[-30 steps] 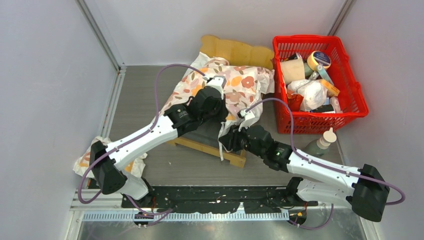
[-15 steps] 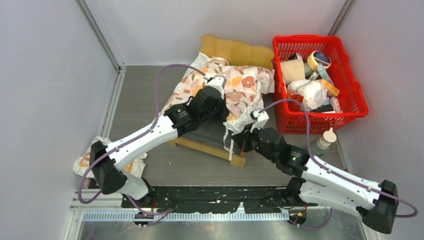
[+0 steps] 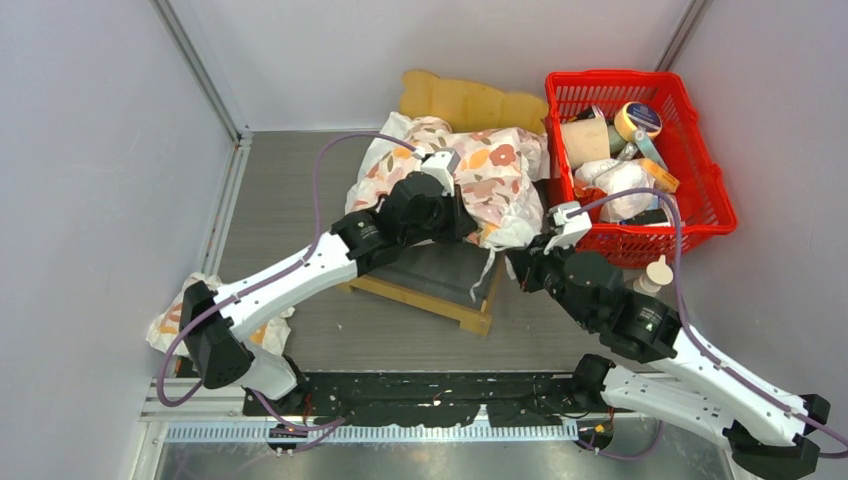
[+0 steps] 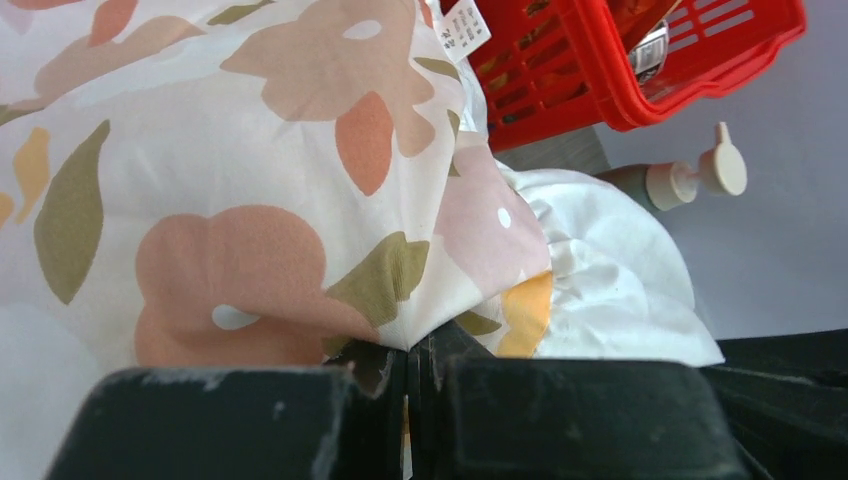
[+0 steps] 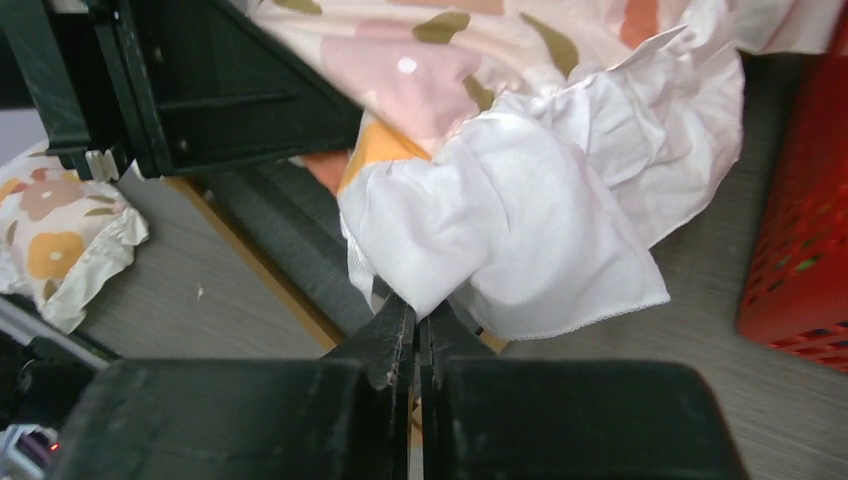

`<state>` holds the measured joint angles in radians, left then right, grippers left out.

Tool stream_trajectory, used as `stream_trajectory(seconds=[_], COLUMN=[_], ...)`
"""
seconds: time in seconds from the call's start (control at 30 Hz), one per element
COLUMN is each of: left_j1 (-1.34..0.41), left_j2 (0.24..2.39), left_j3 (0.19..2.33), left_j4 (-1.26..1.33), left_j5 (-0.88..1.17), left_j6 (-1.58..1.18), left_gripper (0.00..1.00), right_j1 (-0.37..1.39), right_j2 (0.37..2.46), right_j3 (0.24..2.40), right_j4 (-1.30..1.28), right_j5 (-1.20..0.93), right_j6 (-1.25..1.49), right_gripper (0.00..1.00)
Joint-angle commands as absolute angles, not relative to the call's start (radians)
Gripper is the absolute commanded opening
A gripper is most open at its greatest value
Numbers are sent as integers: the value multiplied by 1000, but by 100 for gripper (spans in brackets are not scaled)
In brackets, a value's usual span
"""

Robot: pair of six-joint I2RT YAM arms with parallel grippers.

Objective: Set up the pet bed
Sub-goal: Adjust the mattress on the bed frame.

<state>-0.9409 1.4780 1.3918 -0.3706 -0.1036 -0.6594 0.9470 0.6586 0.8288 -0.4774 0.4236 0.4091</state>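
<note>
Top view — pet bed (image 3: 430,298) sits mid-table, headboard toward the far edge, next to the red basket (image 3: 620,248) in the far right corner. The floral cushion (image 3: 480,175) is bunched over the head end; the grey surface is bare at the foot.

Left wrist — left gripper (image 4: 410,362) closed, pinching the floral cushion.

Right wrist — right gripper (image 5: 418,335) closed on the cushion's white corner.

Top overlooks pet bed (image 3: 436,272); close wrist views share floral fabric (image 4: 250,200)
</note>
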Motion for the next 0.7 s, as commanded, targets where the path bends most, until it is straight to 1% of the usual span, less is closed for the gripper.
stream_trajectory(seconds=[0.0, 0.17, 0.47, 0.67], left_j1=[-949, -951, -955, -963], left_j2=[1480, 1495, 1481, 1454], left_j3=[1374, 1369, 1344, 1278], left_j4=[-181, -187, -237, -233], left_j5=[-48, -55, -74, -95], left_j6=[-712, -710, -675, -658], left_gripper=[0, 0, 0, 0], right_j1=[950, 950, 950, 950], right_j2=[660, 683, 634, 657], right_j3=[893, 888, 814, 819], right_j4=[-535, -549, -547, -562], right_j5=[577, 575, 543, 527], right_j6=[293, 292, 356, 356], right_gripper=[5, 5, 5, 5])
